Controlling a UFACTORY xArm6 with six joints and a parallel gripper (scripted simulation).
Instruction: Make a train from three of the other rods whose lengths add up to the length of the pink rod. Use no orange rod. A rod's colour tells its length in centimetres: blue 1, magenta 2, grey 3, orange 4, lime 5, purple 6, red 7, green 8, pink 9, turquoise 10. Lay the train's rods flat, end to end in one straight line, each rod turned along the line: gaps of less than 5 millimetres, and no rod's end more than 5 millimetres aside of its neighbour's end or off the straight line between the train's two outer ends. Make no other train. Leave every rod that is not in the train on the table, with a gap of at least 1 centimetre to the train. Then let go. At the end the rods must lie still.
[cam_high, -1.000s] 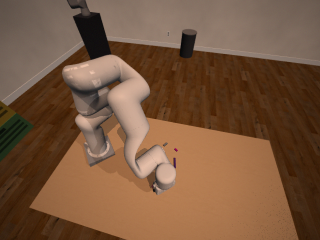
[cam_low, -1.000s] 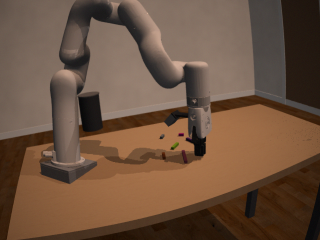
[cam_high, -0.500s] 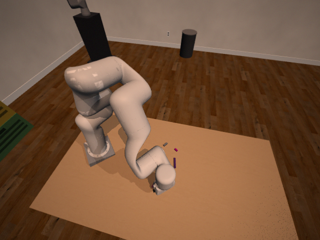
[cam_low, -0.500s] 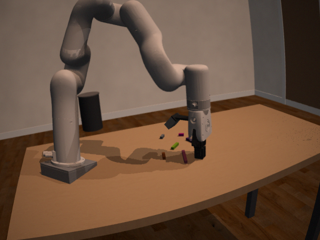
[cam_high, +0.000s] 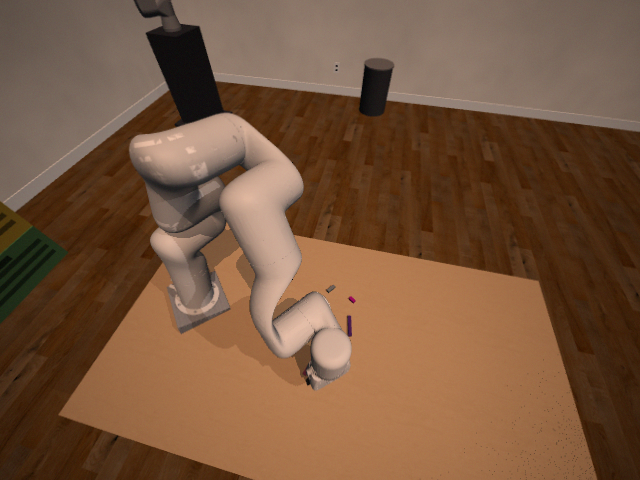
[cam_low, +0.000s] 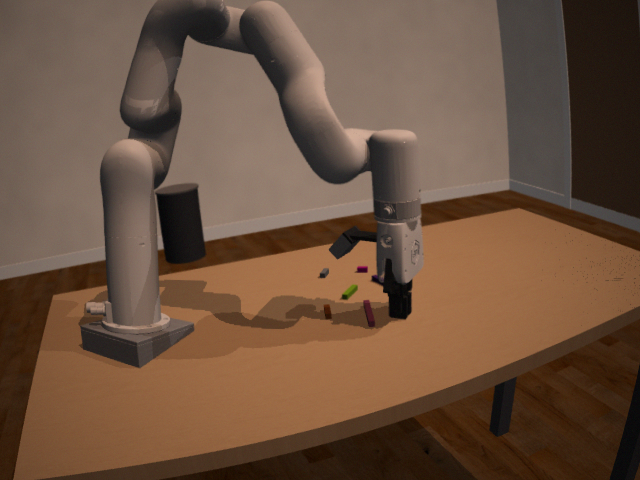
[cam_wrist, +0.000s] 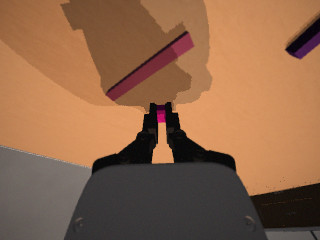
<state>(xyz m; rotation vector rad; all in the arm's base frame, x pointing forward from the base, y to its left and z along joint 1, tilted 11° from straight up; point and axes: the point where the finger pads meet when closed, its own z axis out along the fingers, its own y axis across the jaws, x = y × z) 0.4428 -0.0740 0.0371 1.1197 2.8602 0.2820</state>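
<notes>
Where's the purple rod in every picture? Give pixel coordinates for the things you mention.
Top: the purple rod (cam_high: 349, 326) (cam_low: 377, 279) (cam_wrist: 308, 48) is just below and right of the middle.
Exterior: right of the middle, partly hidden.
Wrist: upper right, cut off by the picture's edge.
All three show the table (cam_high: 449, 372) (cam_low: 258, 392) (cam_wrist: 45, 115) under it.

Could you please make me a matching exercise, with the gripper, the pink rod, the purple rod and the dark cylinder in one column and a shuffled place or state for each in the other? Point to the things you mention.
1. gripper (cam_high: 309, 380) (cam_low: 401, 312) (cam_wrist: 161, 111)
2. pink rod (cam_high: 305, 372) (cam_low: 368, 313) (cam_wrist: 150, 67)
3. purple rod (cam_high: 349, 326) (cam_low: 377, 279) (cam_wrist: 306, 48)
4. dark cylinder (cam_high: 374, 87) (cam_low: 180, 224)

A. on the floor, near the wall
B. partly hidden behind the gripper in the exterior view
C. shut on a magenta rod (cam_wrist: 161, 115)
D. in the wrist view, lying mostly in shadow

Pairs: 1-C, 2-D, 3-B, 4-A
</notes>
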